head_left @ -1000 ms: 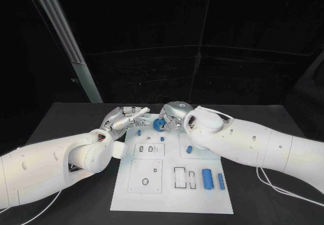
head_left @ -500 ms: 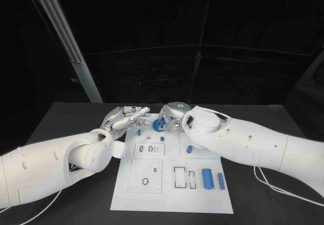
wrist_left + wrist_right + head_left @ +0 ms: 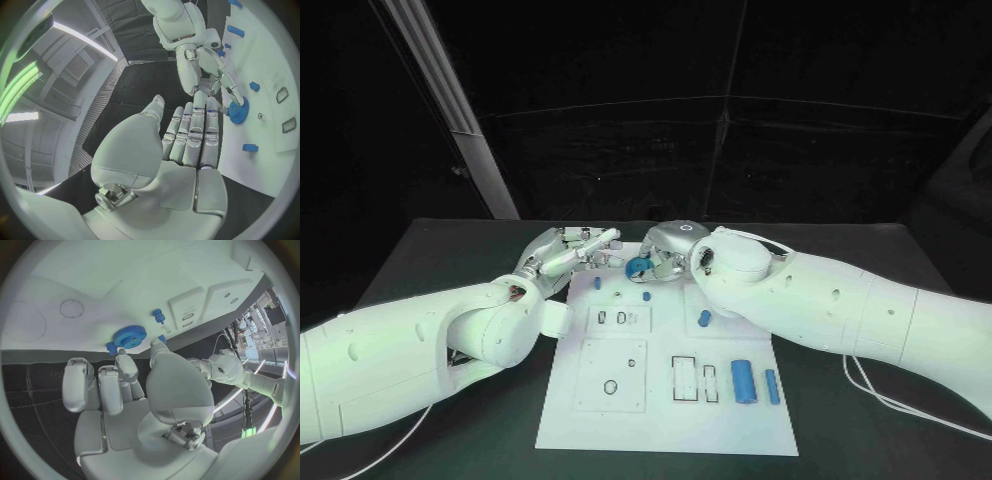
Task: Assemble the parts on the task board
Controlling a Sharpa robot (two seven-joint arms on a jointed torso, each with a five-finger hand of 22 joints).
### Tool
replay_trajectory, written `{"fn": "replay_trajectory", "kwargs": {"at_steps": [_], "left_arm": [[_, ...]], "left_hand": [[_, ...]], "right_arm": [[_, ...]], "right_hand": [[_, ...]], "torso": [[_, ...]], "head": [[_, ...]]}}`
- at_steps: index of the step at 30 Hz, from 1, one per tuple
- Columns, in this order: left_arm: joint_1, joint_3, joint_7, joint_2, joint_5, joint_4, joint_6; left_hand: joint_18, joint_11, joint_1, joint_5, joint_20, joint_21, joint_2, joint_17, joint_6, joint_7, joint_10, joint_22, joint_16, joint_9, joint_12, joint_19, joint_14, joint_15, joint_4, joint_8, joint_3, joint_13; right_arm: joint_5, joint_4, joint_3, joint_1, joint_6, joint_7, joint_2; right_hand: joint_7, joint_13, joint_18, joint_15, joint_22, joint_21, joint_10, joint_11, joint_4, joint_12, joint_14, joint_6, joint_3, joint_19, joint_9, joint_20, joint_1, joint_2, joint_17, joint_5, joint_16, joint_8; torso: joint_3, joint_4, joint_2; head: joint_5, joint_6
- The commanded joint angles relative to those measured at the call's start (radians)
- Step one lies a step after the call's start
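Letting go of the blue gear (image 3: 640, 265) at the far end of the task board (image 3: 661, 410), the right hand (image 3: 672, 248) is opening its fingertips (image 3: 128, 366) at the gear's rim; the wrist view shows the gear face-on to the board, right at the fingertips, touching or almost touching the white surface, can't tell which. Its axis looks to point into the board, so the coming move turns on lining up its centre with whatever peg or hole sits under it, which is hidden by the gear itself.

Left hand (image 3: 567, 250) sits just beside, on the other side of the gear. Its fingers (image 3: 201, 125) are stretched out straight and together toward the gear, holding nothing; the tips are near the gear, contact unclear. The right hand is clearly the nearer one and is letting go of the part.

A small blue peg (image 3: 158, 316) stands on the board just beyond the gear. Further toward the near end, well apart from both hands, two blue cylinders (image 3: 744, 381) lie lengthwise on the board, untouched.

Judgement: gear placement in progress, most of the assembly not yet done.
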Motion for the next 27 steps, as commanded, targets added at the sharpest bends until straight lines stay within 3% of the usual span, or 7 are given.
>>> {"fn": "replay_trajectory", "kwargs": {"at_steps": [1, 5, 8, 12, 15, 19, 27], "left_arm": [[0.002, 0.001, -0.001, -0.001, -0.001, 0.002, 0.01], [0.002, 0.001, -0.001, -0.001, -0.001, 0.002, 0.01], [0.002, 0.001, -0.001, -0.003, -0.001, 0.002, 0.01], [0.002, 0.001, 0.0, -0.007, -0.001, 0.001, 0.008], [0.002, 0.001, 0.0, -0.01, -0.001, 0.002, 0.007], [0.002, 0.001, 0.0, -0.014, -0.001, 0.006, 0.005], [0.002, 0.001, 0.001, -0.014, -0.001, 0.007, 0.005]], "left_hand": [[0.015, -0.003, 0.011, -0.005, -0.002, -0.006, 0.003, 0.001, -0.002, -0.003, -0.004, -0.002, -0.003, 0.0, 0.0, 0.006, 0.003, 0.004, -0.004, -0.003, 0.001, -0.001], [0.015, -0.003, 0.011, -0.005, -0.002, -0.006, 0.003, 0.001, -0.002, -0.003, -0.004, -0.002, -0.003, 0.0, 0.0, 0.006, 0.003, 0.004, -0.004, -0.003, 0.001, -0.001], [0.015, -0.003, 0.011, -0.005, -0.002, -0.006, 0.003, 0.001, -0.002, -0.003, -0.004, -0.002, -0.003, 0.0, 0.0, 0.006, 0.003, 0.004, -0.004, -0.003, 0.001, -0.001], [0.015, -0.002, 0.011, -0.005, -0.002, -0.007, 0.003, 0.002, -0.002, -0.003, -0.005, -0.002, -0.004, 0.0, 0.0, 0.007, 0.003, 0.004, -0.005, -0.004, 0.001, -0.001], [0.015, -0.002, 0.011, -0.005, -0.002, -0.007, 0.003, 0.002, -0.002, -0.003, -0.005, -0.002, -0.004, 0.0, 0.0, 0.007, 0.003, 0.004, -0.005, -0.004, 0.001, -0.001], [0.015, -0.002, 0.011, -0.005, -0.002, -0.007, 0.003, 0.002, -0.002, -0.003, -0.005, -0.002, -0.004, 0.0, 0.0, 0.007, 0.003, 0.004, -0.005, -0.004, 0.001, -0.001], [0.015, -0.002, 0.012, -0.005, -0.002, -0.007, 0.003, 0.002, -0.002, -0.003, -0.005, -0.002, -0.004, 0.0, 0.0, 0.007, 0.003, 0.004, -0.006, -0.004, 0.001, -0.001]], "right_arm": [[0.018, 0.004, 0.0, 0.002, 0.001, 0.011, -0.006], [0.028, 0.016, 0.0, 0.002, -0.057, 0.021, -0.021], [0.06, 0.052, 0.0, 0.002, -0.166, 0.061, -0.058], [0.137, 0.107, 0.0, 0.002, -0.242, 0.146, -0.127], [0.196, 0.148, 0.0, 0.002, -0.256, 0.198, -0.186], [0.296, 0.187, 0.0, 0.003, -0.223, 0.259, -0.279], [0.4, 0.185, -0.001, 0.002, -0.172, 0.341, -0.407]], "right_hand": [[0.002, 0.006, 0.001, 0.005, 0.003, -0.002, 0.009, -0.001, 0.0, 0.007, 0.073, 0.008, -0.008, 0.006, 0.001, 0.001, -0.012, 0.005, 0.098, 0.006, 0.002, 0.004], [0.0, 0.022, -0.001, 0.003, 0.012, 0.001, 0.02, -0.003, -0.002, 0.024, 0.075, 0.016, -0.015, 0.012, 0.001, 0.0, -0.013, 0.016, 0.104, 0.021, 0.005, 0.006], [-0.003, 0.042, -0.004, 0.001, 0.029, 0.009, 0.033, -0.005, -0.008, 0.046, 0.077, 0.023, -0.022, 0.023, 0.001, -0.002, 0.004, 0.025, 0.114, 0.041, 0.01, 0.006], [-0.004, 0.045, -0.003, 0.0, 0.026, 0.008, 0.032, -0.007, -0.033, 0.049, 0.075, 0.026, -0.018, 0.02, 0.0, -0.004, 0.067, 0.036, 0.104, 0.069, 0.005, 0.002], [-0.005, 0.041, -0.002, -0.001, 0.021, 0.005, 0.027, -0.008, -0.05, 0.045, 0.073, 0.03, -0.019, 0.017, 0.0, -0.005, 0.102, 0.036, 0.098, 0.073, 0.002, 0.002], [-0.008, 0.037, -0.001, -0.004, 0.017, 0.003, 0.023, -0.012, -0.079, 0.039, 0.072, 0.039, -0.019, 0.013, 0.0, -0.008, 0.157, 0.032, 0.094, 0.076, -0.001, 0.003], [-0.012, 0.035, -0.002, -0.008, 0.018, 0.003, 0.023, -0.016, -0.107, 0.037, 0.072, 0.052, -0.027, 0.014, 0.001, -0.011, 0.204, 0.022, 0.096, 0.072, -0.001, 0.005]], "torso": [[0.0003, -0.0002, 0.0], [0.0005, -0.0002, 0.0], [0.0018, -0.0013, -0.001], [0.0015, -0.0051, -0.003], [0.0003, -0.0062, -0.004], [0.0021, -0.0151, -0.007], [0.006, -0.0215, -0.009]], "head": [[-0.001, -0.001], [-0.001, 0.0], [-0.001, 0.004], [-0.001, 0.007], [-0.004, 0.008], [0.001, 0.008], [-0.001, 0.012]]}}
